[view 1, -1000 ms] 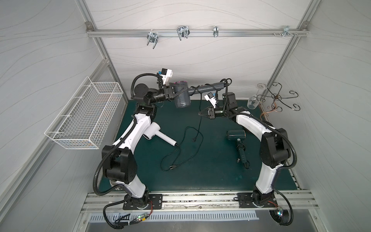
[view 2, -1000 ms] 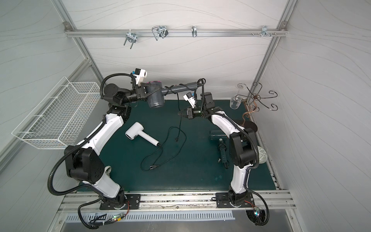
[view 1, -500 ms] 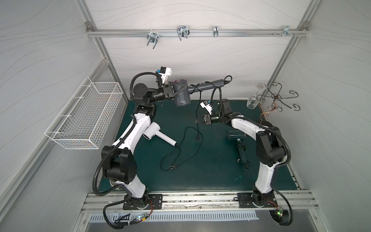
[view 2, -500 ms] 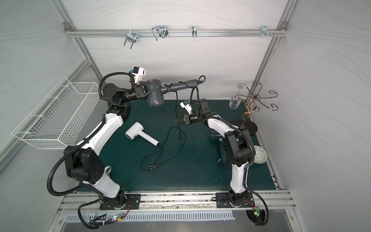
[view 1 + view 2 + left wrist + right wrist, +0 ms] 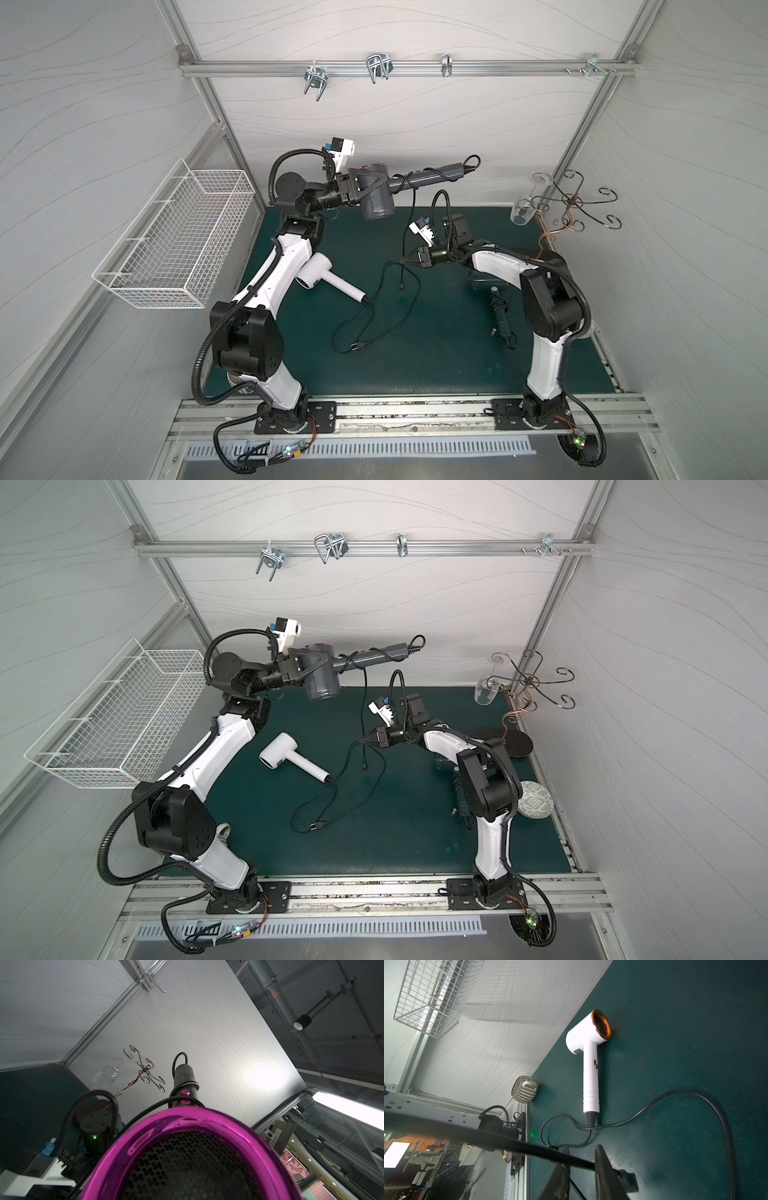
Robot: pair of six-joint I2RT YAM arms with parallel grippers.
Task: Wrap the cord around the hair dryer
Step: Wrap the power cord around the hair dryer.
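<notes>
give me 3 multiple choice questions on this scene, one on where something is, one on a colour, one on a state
1. Where is the white hair dryer?
A. in the basket on the wall
B. lying on the green mat
C. hanging from the rail at the back

2. What colour is the rim at the back end of the grey hair dryer?
A. magenta
B. orange
C. blue

3. What state is the grey hair dryer in?
A. lying flat on the mat
B. held up off the mat by the left gripper
C. standing on its handle end with nothing touching it

Answers:
1. B, since both top views show it on its side on the mat with its cord trailing from the handle.
2. A, since the left wrist view shows a shiny magenta ring around the grille.
3. B, since in both top views the left gripper clasps its barrel near the back wall.
</notes>
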